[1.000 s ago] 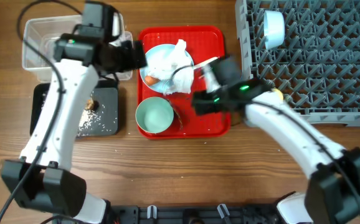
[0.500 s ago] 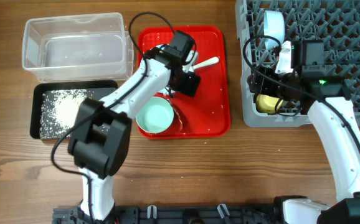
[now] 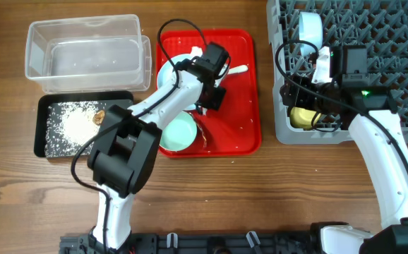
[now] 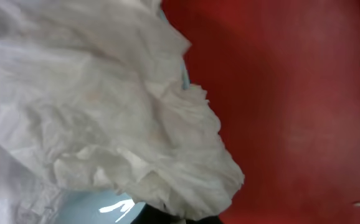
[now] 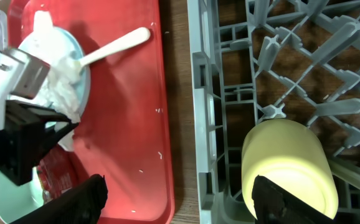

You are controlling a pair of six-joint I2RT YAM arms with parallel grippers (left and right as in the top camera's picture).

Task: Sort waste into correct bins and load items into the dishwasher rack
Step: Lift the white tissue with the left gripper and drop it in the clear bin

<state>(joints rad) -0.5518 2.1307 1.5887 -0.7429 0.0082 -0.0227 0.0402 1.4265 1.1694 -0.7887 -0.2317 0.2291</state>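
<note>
The left gripper (image 3: 213, 95) has come down and to the right over the red tray (image 3: 236, 106); the right arm holds where it was, at the rack (image 3: 373, 42).
In the left wrist view a crumpled napkin (image 4: 105, 112) fills the frame above the plate (image 3: 170, 62), and the left jaws are shut, but I cannot tell whether they grip it. The right gripper (image 5: 183, 199) has its jaws spread wide and holds nothing, with the cup (image 5: 289, 162) lying in the rack's lower left corner. The spoon (image 5: 114, 46) rests on the plate's edge. The green bowl (image 3: 179, 134) sits at the tray's lower left. Rice (image 3: 70, 123) and a brown lump (image 3: 99, 116) lie in the black tray (image 3: 42, 137).
</note>
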